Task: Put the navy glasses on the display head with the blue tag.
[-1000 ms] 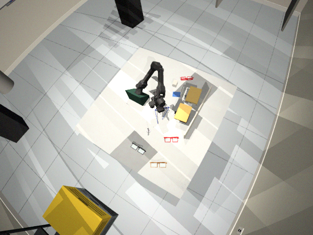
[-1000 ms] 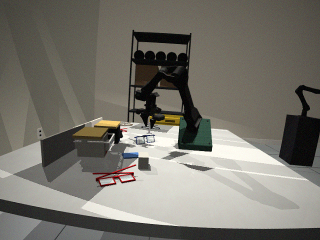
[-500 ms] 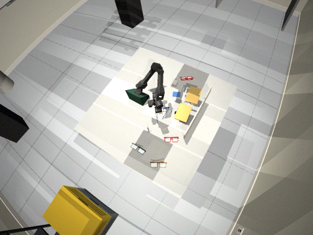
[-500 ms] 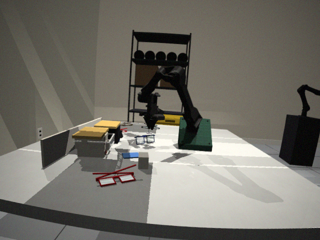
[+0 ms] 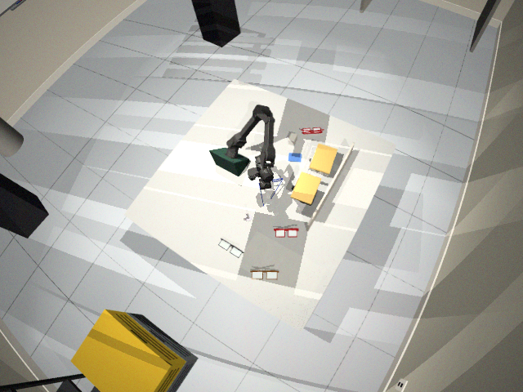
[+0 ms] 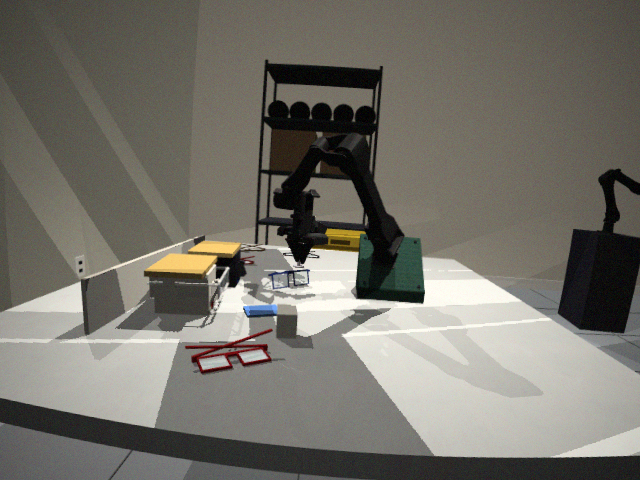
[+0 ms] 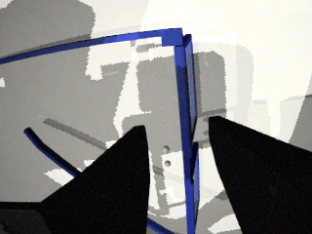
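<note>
Hanging point-down at the centre of the exterior view, my black claw point(image 6: 298, 256) has its two tapered fingers partly apart, straddling the thin front rim of the navy-blue wire-framed glasses point(image 6: 289, 278) without pinching it. The glasses stand on the pale, smooth bench point(image 6: 465, 372), with open room around them. The two grey box-shaped display heads with flat yellow tops point(image 6: 181, 283) sit left of them.
</note>
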Tool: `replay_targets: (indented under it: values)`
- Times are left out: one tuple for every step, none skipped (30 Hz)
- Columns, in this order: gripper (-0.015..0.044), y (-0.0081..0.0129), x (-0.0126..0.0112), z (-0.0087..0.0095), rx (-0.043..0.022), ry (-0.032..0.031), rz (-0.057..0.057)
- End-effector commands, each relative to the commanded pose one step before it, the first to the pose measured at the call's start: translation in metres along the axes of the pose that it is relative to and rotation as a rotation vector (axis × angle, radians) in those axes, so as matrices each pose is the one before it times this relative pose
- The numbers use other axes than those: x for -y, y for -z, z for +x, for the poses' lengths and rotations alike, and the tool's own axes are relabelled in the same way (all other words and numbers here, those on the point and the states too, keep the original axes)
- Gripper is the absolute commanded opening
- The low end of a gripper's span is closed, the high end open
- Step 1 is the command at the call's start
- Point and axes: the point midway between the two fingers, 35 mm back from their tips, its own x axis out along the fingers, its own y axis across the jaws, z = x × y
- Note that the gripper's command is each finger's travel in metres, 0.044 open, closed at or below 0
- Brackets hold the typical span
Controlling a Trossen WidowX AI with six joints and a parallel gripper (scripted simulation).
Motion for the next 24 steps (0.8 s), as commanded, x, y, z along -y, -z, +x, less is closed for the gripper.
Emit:
replay_targets:
  values:
    - [0.012,-0.00105,0.00285,0.0076,-0.00201,0.00831,0.011]
    - [0.012,0.00005,0.0001,0.00163,-0.00001,-0.00003,0.0]
    - [0.012,0.00004,0.00011,0.00163,-0.00002,-0.00002,0.0]
    - [0.012,0.00004,0.00012,0.00162,-0.00003,0.0,0.0]
    - [0.012,0.00003,0.00014,0.00169,-0.00004,0.00002,0.0]
    - [0.012,0.00003,0.00015,0.00169,-0.00005,0.00003,0.0]
    - [0.012,0.00003,0.00016,0.00168,-0.00006,0.00005,0.0]
    - [0.012,0.00002,0.00017,0.00168,-0.00007,0.00007,0.0]
    - [0.012,0.00002,0.00019,0.00167,-0.00008,0.00008,0.0]
    - [0.012,0.00001,0.0002,0.00167,-0.00009,0.0001,0.0]
    - [0.012,0.00001,0.00021,0.00166,-0.0001,0.00012,0.0]
    - [0.012,0.00001,0.00022,0.00166,-0.00011,0.00013,0.0]
    - [0.012,0.0,0.00024,0.00165,-0.00012,0.00015,0.0]
    - [0.012,0.0,0.00025,0.00165,-0.00013,0.00017,0.0]
    - [0.012,-0.00001,0.00026,0.00164,-0.00013,0.00019,0.0]
    - [0.012,-0.00001,0.00027,0.00164,-0.00014,0.0002,0.0]
    - [0.012,-0.00001,0.00028,0.00163,-0.00015,0.00022,0.0]
    - [0.012,-0.00002,0.0003,0.00163,-0.00016,0.00024,0.0]
    - [0.012,-0.00002,0.00031,0.00162,-0.00017,0.00026,0.0]
    - [0.012,-0.00003,0.00032,0.00162,-0.00017,0.00028,0.0]
    - [0.012,-0.00003,0.00033,0.00161,-0.00018,0.00029,0.0]
    - [0.012,-0.00004,0.00034,0.0016,-0.00019,0.00031,0.0]
    - [0.012,-0.00004,0.00036,0.0016,-0.0002,0.00033,0.0]
    - [0.012,-0.00005,0.00037,0.00159,-0.0002,0.00035,0.0]
